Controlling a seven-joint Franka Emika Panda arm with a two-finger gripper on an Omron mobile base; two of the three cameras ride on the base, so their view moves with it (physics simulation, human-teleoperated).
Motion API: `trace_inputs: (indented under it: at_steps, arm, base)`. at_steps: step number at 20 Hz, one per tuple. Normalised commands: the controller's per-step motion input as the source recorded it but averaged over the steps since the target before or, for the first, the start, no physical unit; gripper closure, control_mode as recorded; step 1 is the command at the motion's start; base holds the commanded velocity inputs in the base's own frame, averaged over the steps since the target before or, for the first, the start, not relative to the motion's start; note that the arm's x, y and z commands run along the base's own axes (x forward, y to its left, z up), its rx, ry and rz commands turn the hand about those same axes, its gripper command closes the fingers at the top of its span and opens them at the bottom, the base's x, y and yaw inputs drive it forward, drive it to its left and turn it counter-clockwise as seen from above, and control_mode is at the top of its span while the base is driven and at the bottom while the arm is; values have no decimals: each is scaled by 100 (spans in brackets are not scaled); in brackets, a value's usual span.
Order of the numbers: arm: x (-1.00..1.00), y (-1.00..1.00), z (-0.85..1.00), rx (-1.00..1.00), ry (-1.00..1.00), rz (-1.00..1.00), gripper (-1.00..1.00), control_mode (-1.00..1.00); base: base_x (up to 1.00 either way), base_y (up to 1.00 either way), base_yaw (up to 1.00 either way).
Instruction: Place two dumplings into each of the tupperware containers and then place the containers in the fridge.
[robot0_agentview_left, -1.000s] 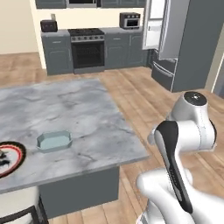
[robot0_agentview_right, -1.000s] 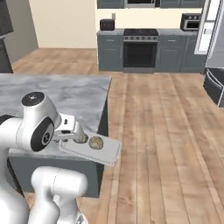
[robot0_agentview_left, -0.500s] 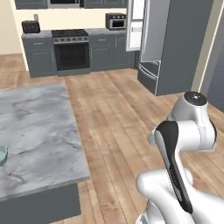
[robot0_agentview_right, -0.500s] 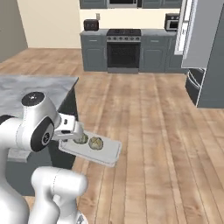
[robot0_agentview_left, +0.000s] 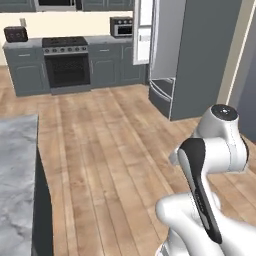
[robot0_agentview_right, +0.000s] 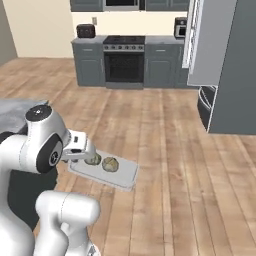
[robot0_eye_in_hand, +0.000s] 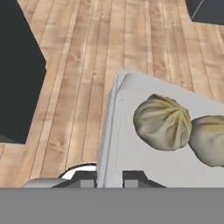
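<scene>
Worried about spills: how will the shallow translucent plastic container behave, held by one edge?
The shallow translucent plastic container looks stiff; it juts out level from the fingers. Its two round tan dumplings could roll. The low rim probably holds them unless it tilts.

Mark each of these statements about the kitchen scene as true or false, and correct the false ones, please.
1. The tupperware container holds two dumplings. True.
2. The container rests on the grey marble counter. False: the gripper carries it in the air above the wooden floor.
3. The fingers are shut on the container's rim. True.
4. The fridge has all doors closed. False: one door stands open.
5. The container has a lid on it. False: it is open at the top, and the dumplings lie bare.
</scene>
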Motion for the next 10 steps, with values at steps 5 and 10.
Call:
trace_inputs:
  at_steps: [5,10]
  arm:
    - [0,0,0,0,0,0,100,100]
    - [0,0,0,0,0,0,100,100]
  base:
    - [100,-15,0]
    - [100,0,0]
